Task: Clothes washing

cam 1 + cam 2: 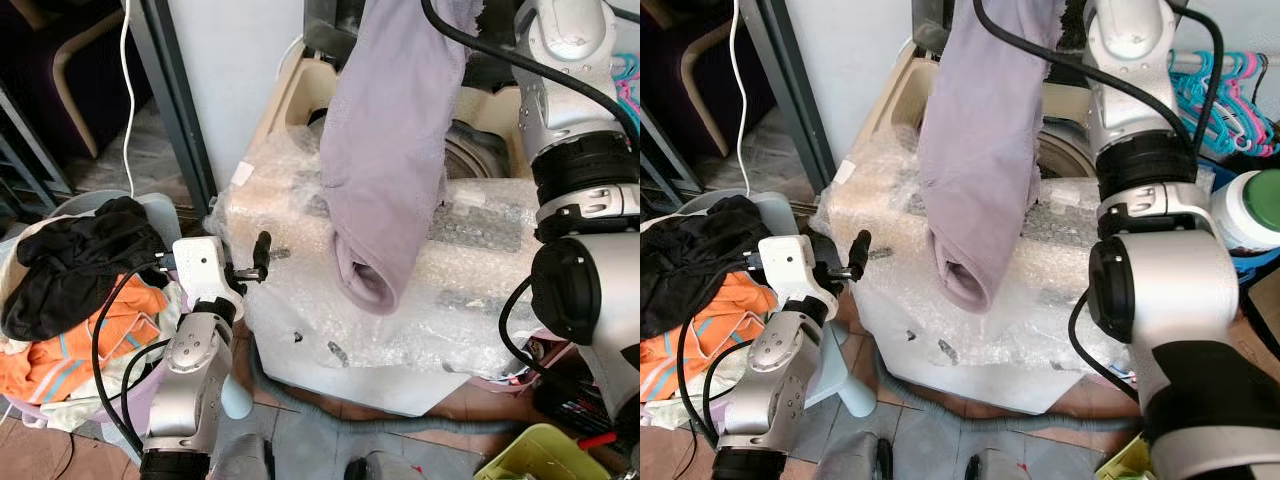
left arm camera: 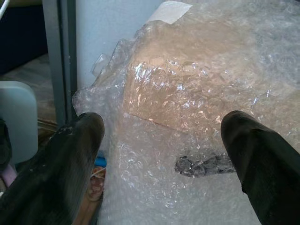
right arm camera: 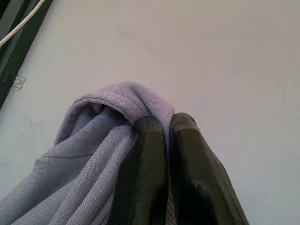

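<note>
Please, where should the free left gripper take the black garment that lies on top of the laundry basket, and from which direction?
Probably at the raised bunched fold on top of the black garment, coming from above. It lies crumpled over the orange clothes in the basket, so the hump gives the fingers something to close around. The left gripper is open beside it, facing the bubble-wrapped washer.

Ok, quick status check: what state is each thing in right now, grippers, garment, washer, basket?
right gripper: shut on the lavender garment, raised high.
lavender garment: hanging with its lower end resting on the bubble-wrapped washer.
left gripper: open, holding nothing, facing the bubble wrap.
washing machine: lid open, drum visible.
bubble wrap: still on the washer.
laundry basket: full of clothes.
</note>
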Tool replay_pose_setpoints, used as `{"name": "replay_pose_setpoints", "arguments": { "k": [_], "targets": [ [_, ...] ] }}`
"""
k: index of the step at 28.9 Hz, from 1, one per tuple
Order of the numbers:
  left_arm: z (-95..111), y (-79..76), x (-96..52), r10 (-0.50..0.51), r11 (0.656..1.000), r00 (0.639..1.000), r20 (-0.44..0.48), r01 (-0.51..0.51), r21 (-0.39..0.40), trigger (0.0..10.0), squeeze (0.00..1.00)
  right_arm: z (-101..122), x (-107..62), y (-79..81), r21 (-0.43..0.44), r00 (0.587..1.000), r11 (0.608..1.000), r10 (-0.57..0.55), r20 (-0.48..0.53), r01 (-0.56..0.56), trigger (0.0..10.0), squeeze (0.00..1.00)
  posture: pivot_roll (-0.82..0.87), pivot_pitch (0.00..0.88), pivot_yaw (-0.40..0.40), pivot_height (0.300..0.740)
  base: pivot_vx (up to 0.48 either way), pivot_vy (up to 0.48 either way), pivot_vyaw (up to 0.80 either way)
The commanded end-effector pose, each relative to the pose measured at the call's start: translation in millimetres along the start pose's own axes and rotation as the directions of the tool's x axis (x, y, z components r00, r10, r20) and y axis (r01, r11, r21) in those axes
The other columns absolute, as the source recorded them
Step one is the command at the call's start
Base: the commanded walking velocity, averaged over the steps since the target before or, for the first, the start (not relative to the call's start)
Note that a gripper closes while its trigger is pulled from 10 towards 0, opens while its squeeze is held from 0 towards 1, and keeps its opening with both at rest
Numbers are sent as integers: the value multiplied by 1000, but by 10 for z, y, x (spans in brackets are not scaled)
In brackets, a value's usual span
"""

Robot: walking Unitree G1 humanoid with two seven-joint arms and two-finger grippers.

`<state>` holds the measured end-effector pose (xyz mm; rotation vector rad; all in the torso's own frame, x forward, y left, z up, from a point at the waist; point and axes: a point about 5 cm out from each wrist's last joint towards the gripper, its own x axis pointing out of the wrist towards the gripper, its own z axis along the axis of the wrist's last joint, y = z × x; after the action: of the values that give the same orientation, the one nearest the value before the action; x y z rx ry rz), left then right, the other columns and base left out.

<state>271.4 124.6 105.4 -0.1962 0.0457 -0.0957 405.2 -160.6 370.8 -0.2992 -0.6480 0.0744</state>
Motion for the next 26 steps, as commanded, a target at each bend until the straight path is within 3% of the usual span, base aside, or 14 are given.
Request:
{"name": "replay_pose_setpoints", "arguments": {
  "k": [1, 2, 3, 5, 6, 8, 10, 12, 13, 14, 16, 19, 23, 26],
  "targets": [
    [23, -35, 7, 4, 1000, 1000, 6, -4, -3, 10000, 0, -147, -35, 98, 28, 996, 999, 47, -82, -45, 10000, 0, 55, 42, -29, 740, 0, 0, 0],
    [23, -38, 6, 5, 1000, 1000, 5, -5, -3, 10000, 0, -428, -151, 225, 33, 964, 994, 110, -242, -105, 10000, 1000, 53, 44, -26, 740, 0, 0, 0],
    [23, -38, 6, 5, 1000, 1000, 5, -5, -3, 10000, 0, -428, -151, 225, 33, 964, 994, 110, -242, -105, 10000, 1000, 53, 44, -26, 740, 0, 0, 0],
    [21, -42, 6, 6, 1000, 1000, 2, -6, -2, 10000, 0, -708, -317, 334, 49, 910, 987, 160, -383, -153, 10000, 1000, 51, 47, -25, 740, 0, 0, 0],
    [18, -42, 9, 2, 1000, 1000, 0, -2, 4, 10000, 0, -922, -474, 375, 95, 850, 983, 185, -494, -159, 10000, 1000, 51, 48, -24, 740, 0, 0, 0],
    [15, -38, 12, 2, 1000, 1000, -2, -2, 6, 10000, 0, -1022, -558, 364, 98, 818, 983, 185, -545, -157, 10000, 1000, 45, 49, -23, 740, 0, 0, 0],
    [9, -34, 19, 2, 1000, 1000, -6, -2, 9, 10000, 0, -1042, -583, 299, 88, 826, 986, 167, -538, -142, 10000, 1000, 43, 48, -24, 740, 0, 0, 0],
    [6, -33, 23, 2, 1000, 1000, -7, -2, 12, 10000, 0, -922, -500, 186, 94, 887, 993, 103, -451, -68, 10000, 1000, 41, 48, -24, 740, 0, 0, 0],
    [9, -38, 26, 2, 1000, 1000, -4, -2, 14, 10000, 0, -790, -440, 135, 141, 931, 988, 112, -348, -66, 10000, 1000, 41, 47, -26, 740, 0, 0, 0],
    [10, -41, 27, 1, 1000, 1000, -3, -1, 15, 10000, 0, -738, -427, 136, 167, 944, 982, 134, -300, -86, 10000, 1000, 42, 47, -27, 740, 0, 0, 0],
    [10, -39, 23, 3, 1000, 1000, -2, -3, 16, 10000, 0, -665, -476, 238, 193, 937, 950, 283, -206, -245, 10000, 1000, 44, 46, -29, 740, 0, 0, 0],
    [6, -22, 9, 13, 1000, 1000, -5, -13, 14, 10000, 0, -652, -665, 394, 242, 865, 862, 485, -130, -446, 10000, 1000, 42, 49, -27, 740, 0, 0, 0],
    [4, -20, -2, 10, 1000, 1000, -7, -10, 16, 10000, 0, -618, -842, 511, 311, 790, 764, 610, -62, -565, 10000, 1000, 38, 53, -23, 740, 0, 0, 0],
    [1, -27, -4, 4, 1000, 1000, -9, -3, 19, 10000, 0, -568, -983, 572, 370, 707, 657, 708, -1, -657, 10000, 1000, 30, 58, -16, 740, 0, 0, 0]
  ]
}}
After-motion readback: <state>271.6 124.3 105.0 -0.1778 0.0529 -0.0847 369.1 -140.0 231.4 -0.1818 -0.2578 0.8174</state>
